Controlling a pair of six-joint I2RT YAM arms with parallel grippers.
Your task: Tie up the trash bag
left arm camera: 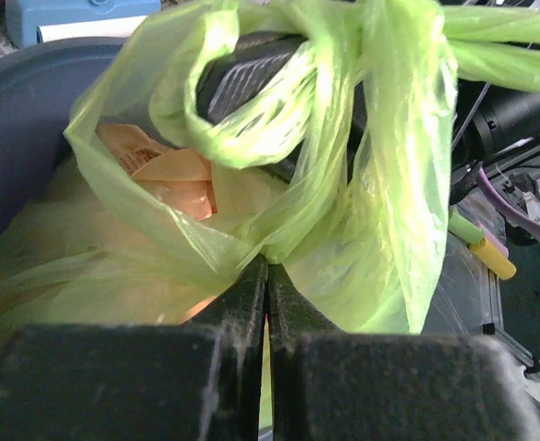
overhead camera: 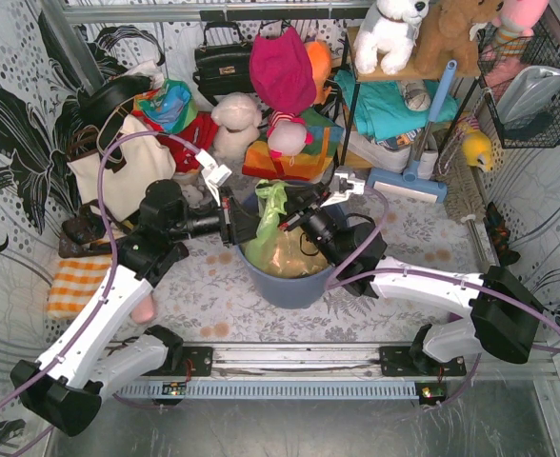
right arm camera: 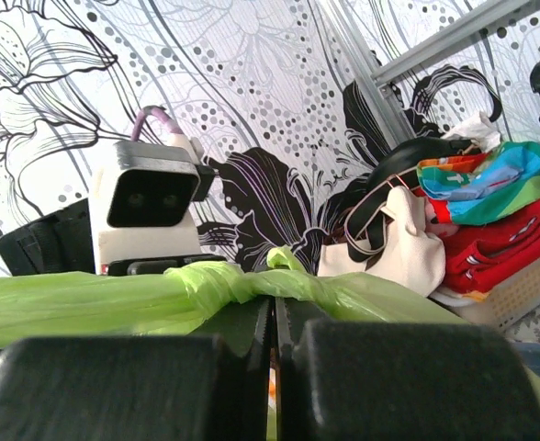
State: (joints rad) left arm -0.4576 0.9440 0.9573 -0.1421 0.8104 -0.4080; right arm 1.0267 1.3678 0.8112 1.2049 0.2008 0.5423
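Observed: the trash bag (overhead camera: 272, 238) sits in the blue bin (overhead camera: 290, 286) at mid-bench, its neck gathered up above the rim and brown paper (left arm camera: 174, 179) showing through the film.

Left fingers (left arm camera: 247, 299): pressed together, with a fold of green film pinched between their tips at the bag's left side.

Right fingers (right arm camera: 252, 322): likewise together. A stretched band of film lies across their tips, and it appears to be held there, though the pinch itself is hidden under the film.

Relation to note: your two arms face each other across the bin, left from the left and right from the right, both close in on the neck. The taut band runs side to side between them. A twisted crossing (right arm camera: 238, 280) in that band lies just above the right fingers, so the right arm is the nearer to it.

In the left wrist view a loop of film (left arm camera: 252, 119) hangs about a dark ribbed part, seemingly the right arm's.

Judgement: the crossing looks loose and not yet drawn tight. Pull apart along the band's own line, not upward, or the thin film may tear or slip.
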